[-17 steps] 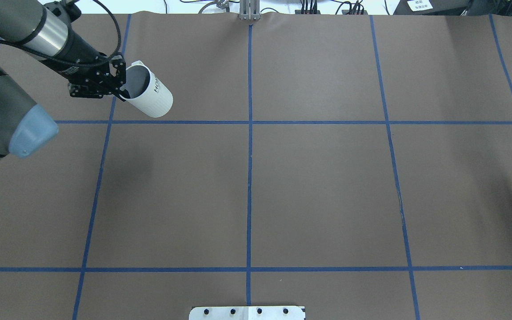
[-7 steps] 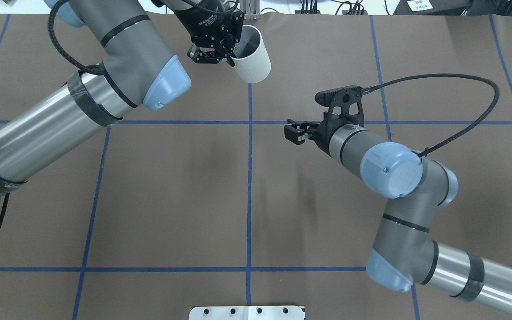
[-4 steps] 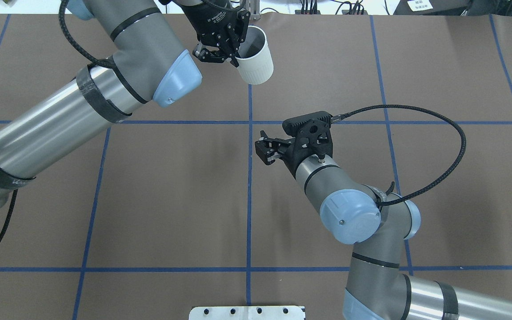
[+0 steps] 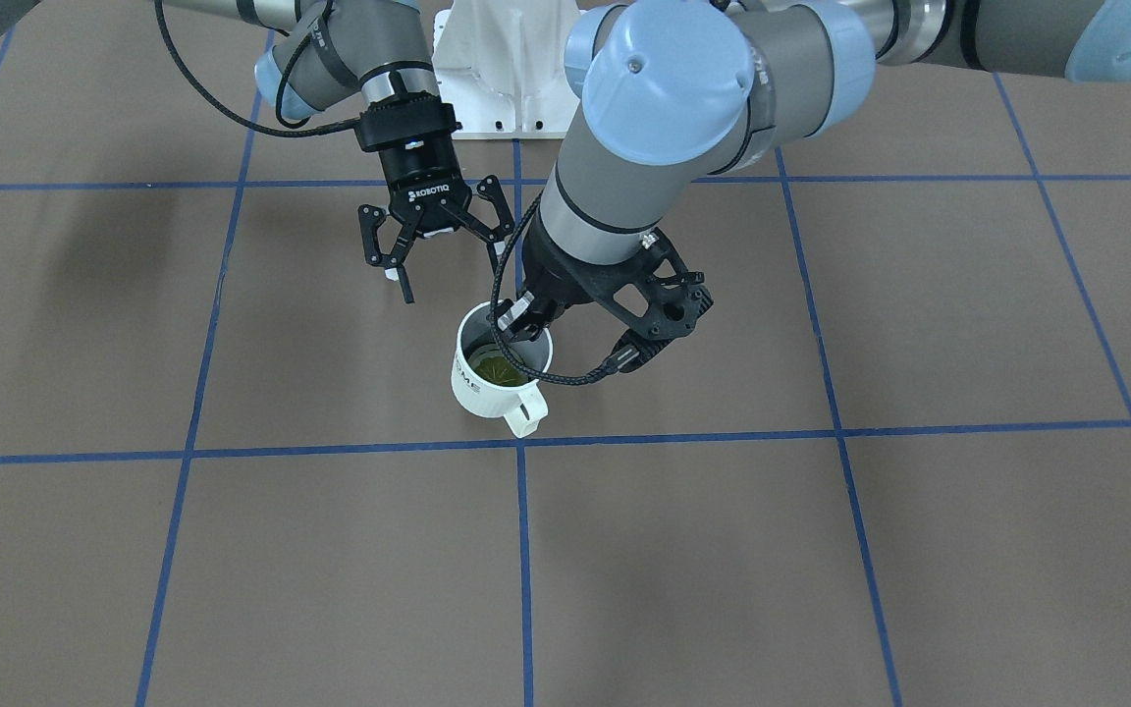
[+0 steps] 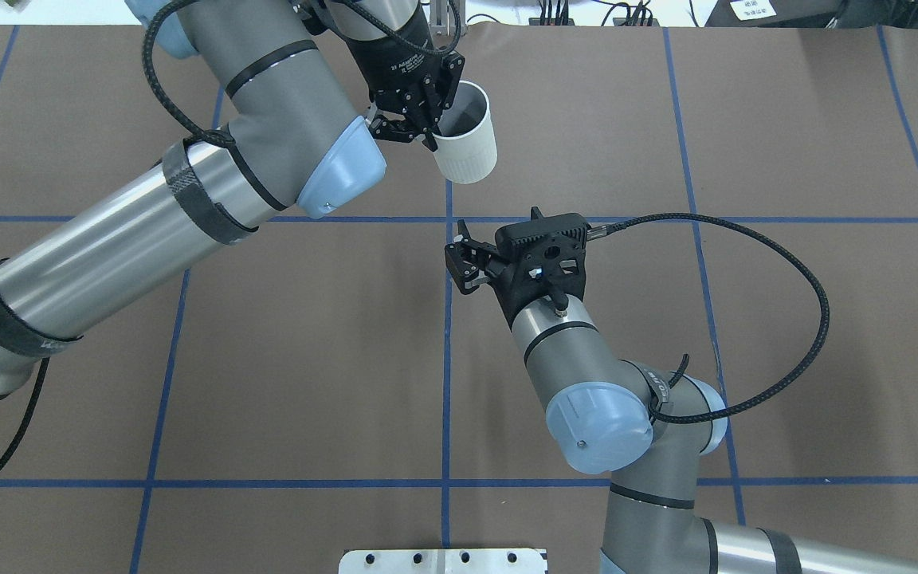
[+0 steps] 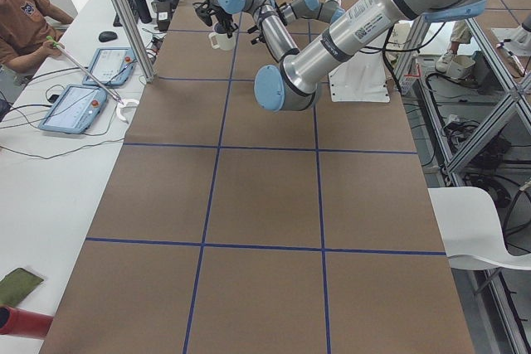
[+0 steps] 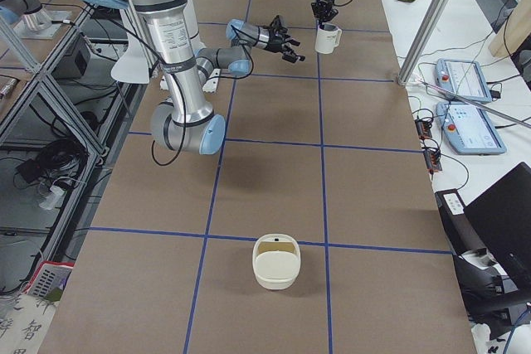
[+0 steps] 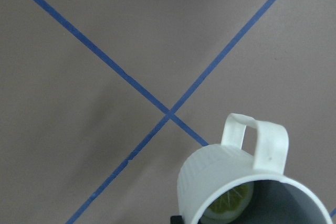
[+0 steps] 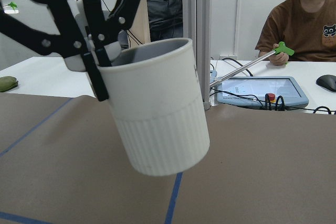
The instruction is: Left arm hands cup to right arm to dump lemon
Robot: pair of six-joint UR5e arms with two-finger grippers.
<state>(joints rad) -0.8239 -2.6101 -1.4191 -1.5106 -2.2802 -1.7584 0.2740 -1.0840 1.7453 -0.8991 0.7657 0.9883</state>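
The white ribbed cup [image 5: 467,147] hangs tilted above the table at the back centre. My left gripper [image 5: 429,134] is shut on its rim, one finger inside the grey interior. The front-facing view shows the cup [image 4: 487,388] with its squared handle and the yellow-green lemon [image 4: 497,370] lying inside. The left wrist view shows the cup [image 8: 231,179] and the lemon [image 8: 231,208] too. My right gripper [image 5: 454,261] is open and empty, a short way in front of the cup. It also shows in the front-facing view [image 4: 438,250]. The right wrist view shows the cup [image 9: 157,119] close up.
A cream bowl-like container [image 7: 276,261] stands on the table towards the robot's right end. The brown table cover [image 5: 307,343] has a blue tape grid. An operator [image 9: 310,19] sits behind the far edge with tablets [image 9: 257,88] and a metal post [image 9: 202,24].
My left arm carried the cup from the back left to the back centre. My right arm came in from the right and moved its open gripper close to the cup.
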